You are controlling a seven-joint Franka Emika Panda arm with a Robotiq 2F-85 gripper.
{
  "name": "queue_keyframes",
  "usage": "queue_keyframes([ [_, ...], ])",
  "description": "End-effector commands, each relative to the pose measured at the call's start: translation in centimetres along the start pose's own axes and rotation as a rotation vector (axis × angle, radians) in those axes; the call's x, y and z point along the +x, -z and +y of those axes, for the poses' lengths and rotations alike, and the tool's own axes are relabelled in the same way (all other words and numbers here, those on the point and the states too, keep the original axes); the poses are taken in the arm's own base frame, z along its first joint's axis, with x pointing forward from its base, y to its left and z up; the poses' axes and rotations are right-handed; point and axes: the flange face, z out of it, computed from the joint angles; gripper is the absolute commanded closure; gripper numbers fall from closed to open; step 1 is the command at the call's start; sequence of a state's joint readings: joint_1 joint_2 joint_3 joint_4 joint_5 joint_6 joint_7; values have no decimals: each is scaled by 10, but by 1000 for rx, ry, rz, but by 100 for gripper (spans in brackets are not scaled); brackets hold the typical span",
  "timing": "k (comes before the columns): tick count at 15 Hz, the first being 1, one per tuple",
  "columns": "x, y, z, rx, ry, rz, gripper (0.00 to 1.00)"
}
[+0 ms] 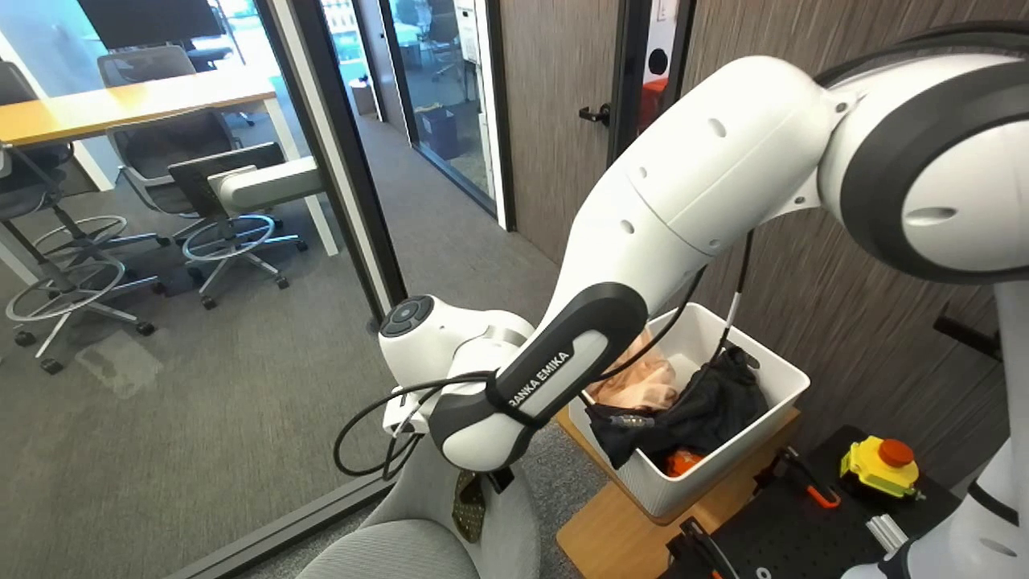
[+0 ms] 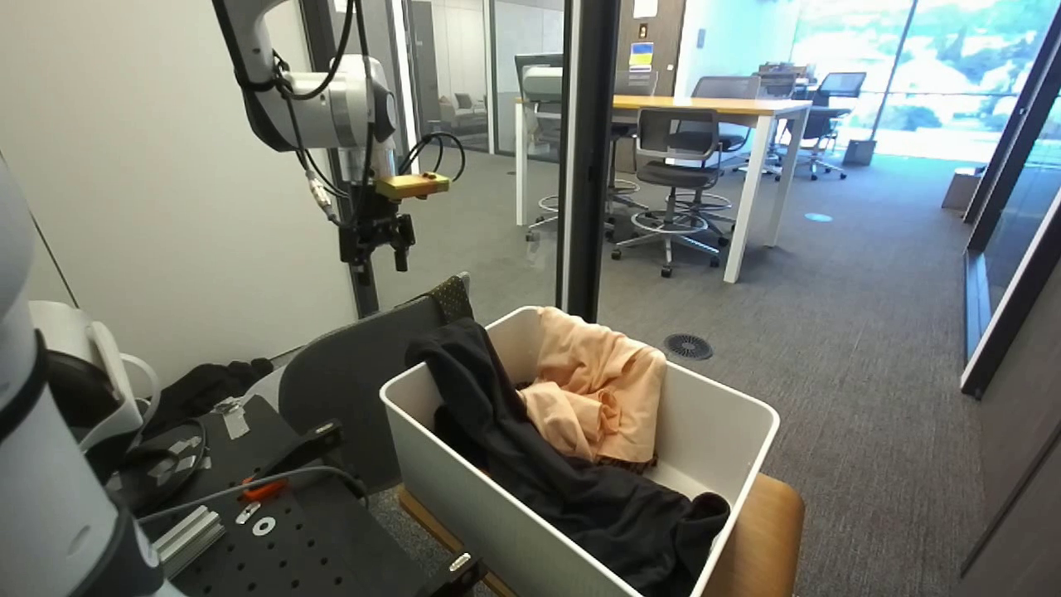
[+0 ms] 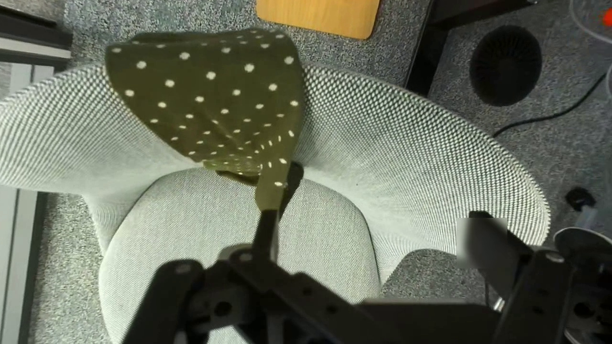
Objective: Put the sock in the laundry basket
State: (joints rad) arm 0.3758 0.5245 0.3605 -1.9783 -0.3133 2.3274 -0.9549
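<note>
The sock, dark olive with pale dots, hangs over the top of the grey chair's backrest in an exterior view [image 2: 452,297]. It also shows in the wrist view [image 3: 205,95] and in an exterior view [image 1: 469,511], where the arm hides its top. My gripper [image 3: 375,222] is open, its fingers wide apart with nothing between them. In the wrist view one fingertip overlaps the sock's lower end; I cannot tell if they touch. In an exterior view the gripper [image 2: 383,264] is above the chair. The white laundry basket [image 2: 717,414] stands beside the chair, also in an exterior view [image 1: 731,454].
The basket holds a black garment [image 2: 539,456] and a peach cloth [image 2: 605,373], and stands on a wooden seat [image 2: 771,514]. The grey chair [image 3: 406,134] is under the gripper. A black perforated table [image 2: 298,539] is near the base. A dark post [image 2: 584,166] stands behind.
</note>
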Motion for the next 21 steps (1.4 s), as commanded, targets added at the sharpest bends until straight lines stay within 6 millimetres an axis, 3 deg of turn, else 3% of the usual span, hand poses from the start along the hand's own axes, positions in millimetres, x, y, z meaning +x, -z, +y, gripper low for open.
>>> queue_keyframes([
  [1, 13, -10, 21, -23, 17, -5, 0],
  [8, 18, -30, 35, -61, 12, -34, 0],
  [16, 27, -62, 33, -98, 19, -124, 0],
  [21, 33, -68, 35, -114, 10, -136, 0],
])
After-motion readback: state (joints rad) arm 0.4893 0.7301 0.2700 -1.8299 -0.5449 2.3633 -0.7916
